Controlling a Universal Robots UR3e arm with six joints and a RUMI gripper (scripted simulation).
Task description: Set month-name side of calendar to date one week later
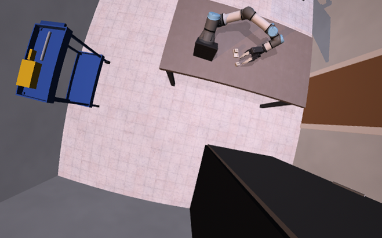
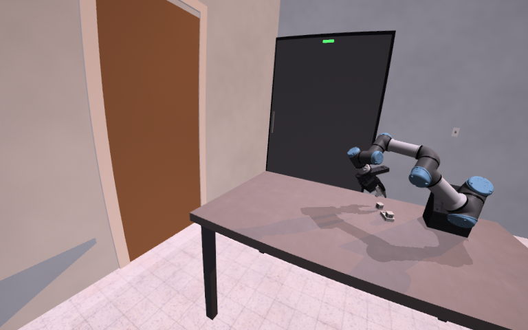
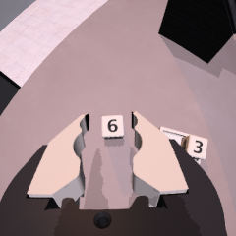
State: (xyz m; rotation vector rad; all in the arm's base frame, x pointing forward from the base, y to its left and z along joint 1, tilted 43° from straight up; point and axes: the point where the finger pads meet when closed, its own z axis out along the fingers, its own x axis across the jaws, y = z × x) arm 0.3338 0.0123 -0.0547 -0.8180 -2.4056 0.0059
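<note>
A small white cube showing a 6 [image 3: 112,126] lies alone on the brown table; it also shows in the top view [image 1: 237,63] and the exterior view [image 2: 379,204]. A second cube showing a 3 [image 3: 198,147] sits in the small white tray [image 3: 173,133], a little to the right; the tray also shows in the top view [image 1: 236,52] and the exterior view [image 2: 388,215]. My gripper [image 3: 110,113] hovers above the 6 cube with its fingers partly apart and nothing between them. In the exterior view the gripper [image 2: 379,190] is clearly above the table, apart from the cube.
The arm's black base block [image 1: 205,49] stands on the table just past the tray. A black cabinet [image 2: 331,104] stands behind the table and a brown door [image 2: 150,128] is to the left. A blue cart [image 1: 57,65] stands far off on the floor.
</note>
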